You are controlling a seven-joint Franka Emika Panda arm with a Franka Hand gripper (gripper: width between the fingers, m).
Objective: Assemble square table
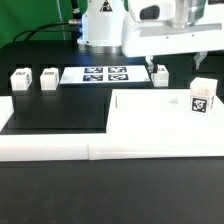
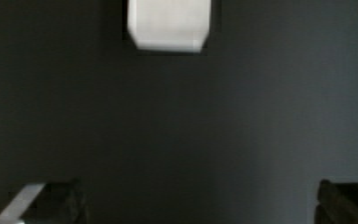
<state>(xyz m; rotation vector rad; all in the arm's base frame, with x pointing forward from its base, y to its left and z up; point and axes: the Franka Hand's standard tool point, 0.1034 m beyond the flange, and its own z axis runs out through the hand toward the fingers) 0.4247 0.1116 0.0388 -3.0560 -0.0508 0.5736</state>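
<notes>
The square table's top is a thick white slab lying at the exterior view's right. One tagged white leg stands at its far right corner. Another leg stands on the black table just behind the slab, and two more stand at the back left. My arm reaches across the top right, above the slab. In the wrist view my gripper is open, with only dark table between its fingertips. A blurred white leg lies well ahead of them, untouched.
The marker board lies flat at the back centre, in front of the robot base. A low white border wall runs along the front and up the left side, enclosing the black table surface.
</notes>
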